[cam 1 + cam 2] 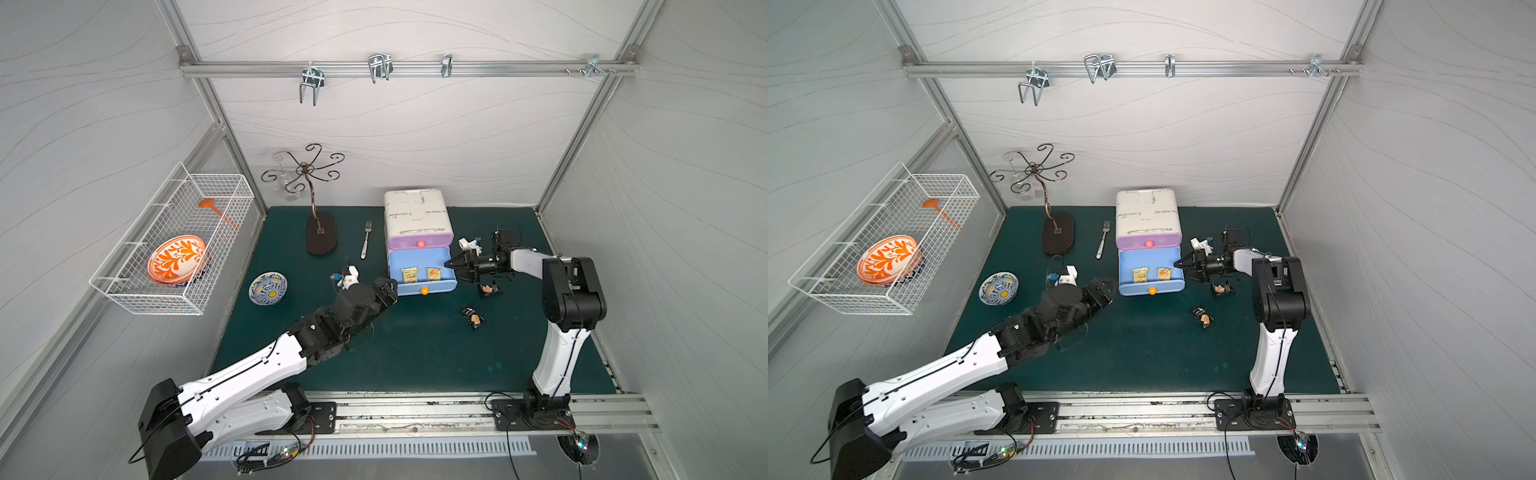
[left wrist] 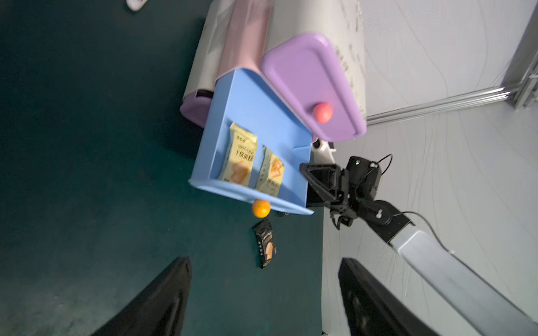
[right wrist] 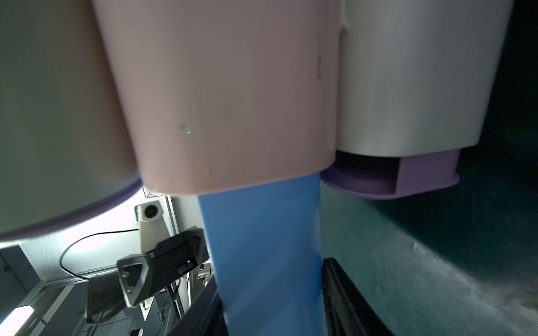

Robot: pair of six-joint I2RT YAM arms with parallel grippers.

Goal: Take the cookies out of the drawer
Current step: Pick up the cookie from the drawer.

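The blue drawer (image 1: 424, 287) (image 2: 256, 96) stands pulled out of the white cabinet (image 1: 415, 210). Two pale yellow cookies (image 1: 409, 275) (image 1: 433, 274) lie inside it, also plain in the left wrist view (image 2: 240, 157) (image 2: 272, 174). Two black cookies (image 1: 489, 289) (image 1: 473, 317) lie on the green mat to the right of the drawer. My left gripper (image 1: 388, 289) hovers open and empty by the drawer's front left corner, its fingers (image 2: 163, 299) spread wide. My right gripper (image 1: 453, 270) (image 3: 270, 305) is part open at the drawer's right side wall (image 3: 262, 232).
A silver fork (image 1: 365, 245) lies left of the cabinet. The purple upper drawer (image 1: 419, 241) is closed. A blue patterned bowl (image 1: 268, 288) and a mug tree (image 1: 320, 237) stand on the mat's left. A wire basket (image 1: 124, 291) holding an orange plate hangs on the left wall.
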